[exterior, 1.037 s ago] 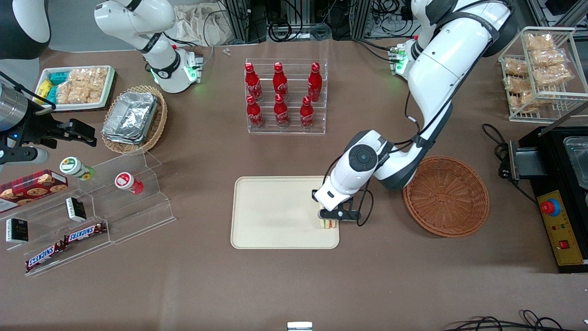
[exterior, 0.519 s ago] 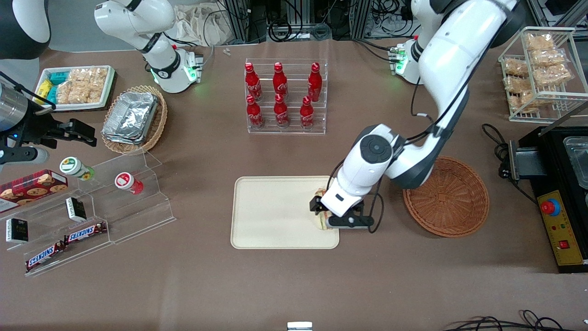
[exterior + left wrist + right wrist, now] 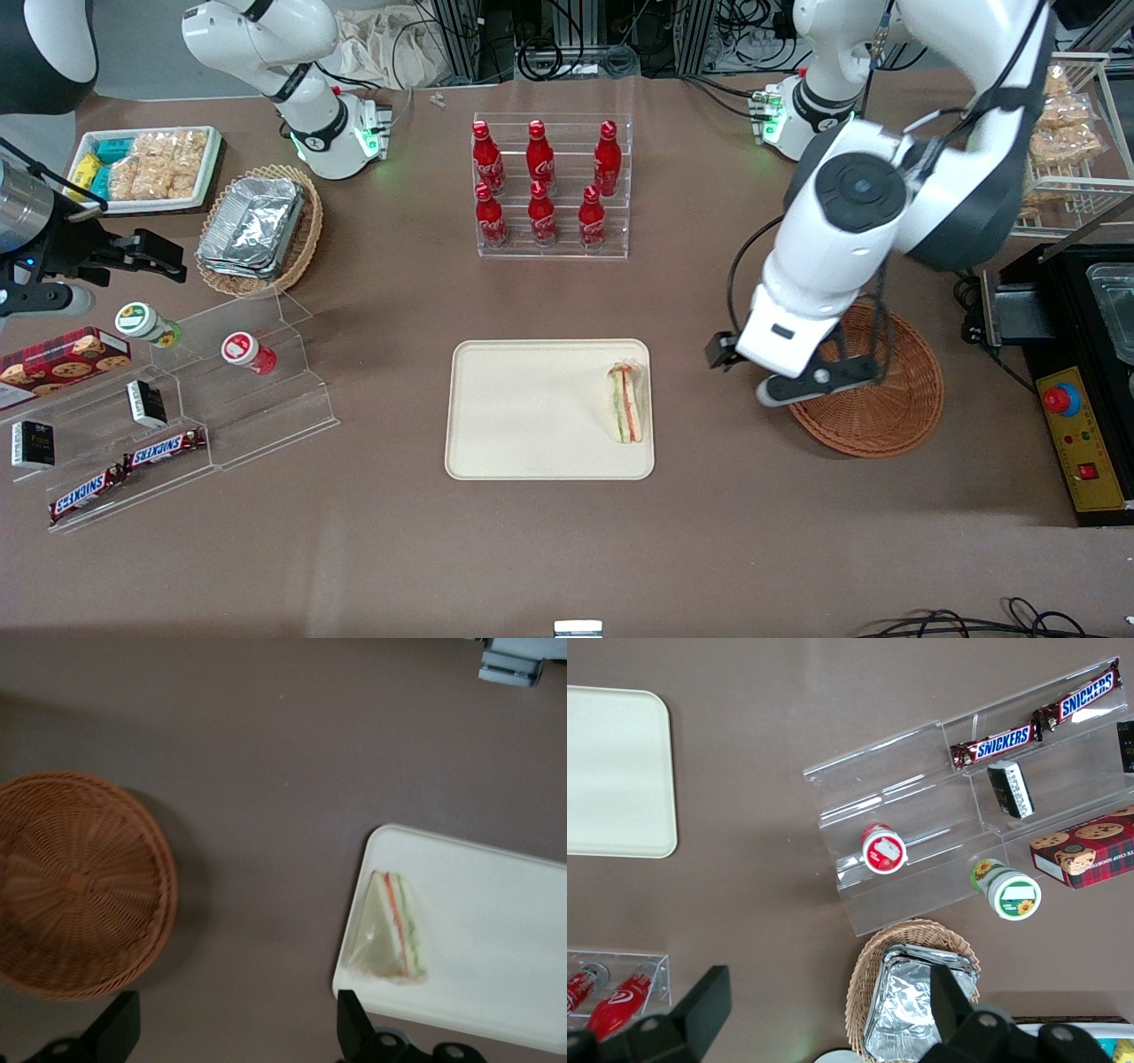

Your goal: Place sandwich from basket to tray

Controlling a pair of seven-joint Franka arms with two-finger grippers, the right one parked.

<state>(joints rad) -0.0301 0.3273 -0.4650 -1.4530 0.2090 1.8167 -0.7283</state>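
Sandwich (image 3: 625,404) (image 3: 395,928), pale triangular wedge with red, orange and green filling stripes, lies flat on the cream rectangular tray (image 3: 532,416) (image 3: 496,957), close to the tray's short rim at the working arm's end. Round reddish-brown wicker basket (image 3: 886,412) (image 3: 75,881) sits on the worktop near that rim, apart from the tray, with nothing inside. Pincer (image 3: 780,377) hangs raised between tray and basket, over the basket's edge, its two fingers spread wide with nothing between them.

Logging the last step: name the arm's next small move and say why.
Probably just retreat and park. The sandwich lies on the tray, the basket is empty, and the gripper is open, up between them.
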